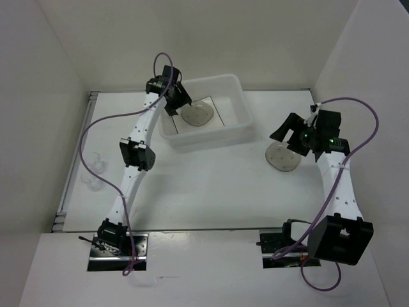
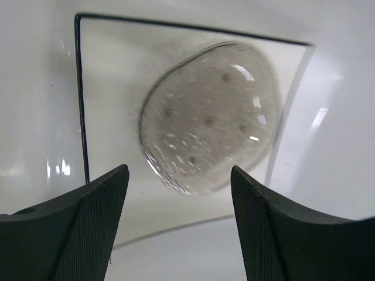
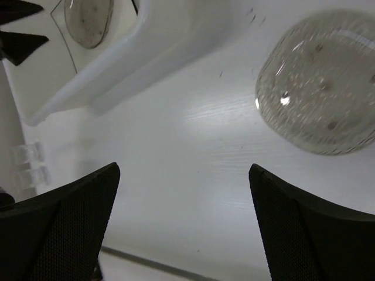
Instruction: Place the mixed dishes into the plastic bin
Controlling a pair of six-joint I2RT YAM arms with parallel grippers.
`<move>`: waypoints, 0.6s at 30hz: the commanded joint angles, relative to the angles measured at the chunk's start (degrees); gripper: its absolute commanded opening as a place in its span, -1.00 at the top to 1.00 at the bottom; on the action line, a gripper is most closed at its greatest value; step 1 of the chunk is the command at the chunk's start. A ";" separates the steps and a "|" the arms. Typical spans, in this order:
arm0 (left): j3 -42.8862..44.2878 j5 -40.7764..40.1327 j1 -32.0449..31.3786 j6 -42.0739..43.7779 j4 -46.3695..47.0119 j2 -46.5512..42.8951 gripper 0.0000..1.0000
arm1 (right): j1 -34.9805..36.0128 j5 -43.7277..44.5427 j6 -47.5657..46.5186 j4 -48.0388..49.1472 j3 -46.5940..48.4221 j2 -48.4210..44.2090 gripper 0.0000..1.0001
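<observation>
Fingers (image 2: 99, 216) spread wide on the left gripper (image 2: 179, 171), over a speckled dish (image 2: 208, 120) on the square plate (image 2: 111, 88) in the plastic bin (image 1: 211, 135). The right gripper (image 3: 183, 168) gapes too — a second dish (image 3: 322, 88) lies on the table (image 3: 193, 134) nearby.

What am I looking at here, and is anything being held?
Two white robot arms stand at the near edge of the white table. One picture looks down on both; the other two come from cameras on each wrist, so the dark wedges are that arm's own fingers. The left arm's fingers stand open and empty above a small round speckled translucent dish lying on a flat square white plate inside the rectangular translucent white plastic bin. The right arm's fingers, also open, hang near a second speckled dish on the table. Two small clear cups sit far left.
</observation>
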 commanded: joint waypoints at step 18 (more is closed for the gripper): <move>-3.44 2.75 -7.59 9.66 -6.33 -32.30 -0.58 | -22.05 1.73 11.78 4.12 -5.26 18.64 -0.60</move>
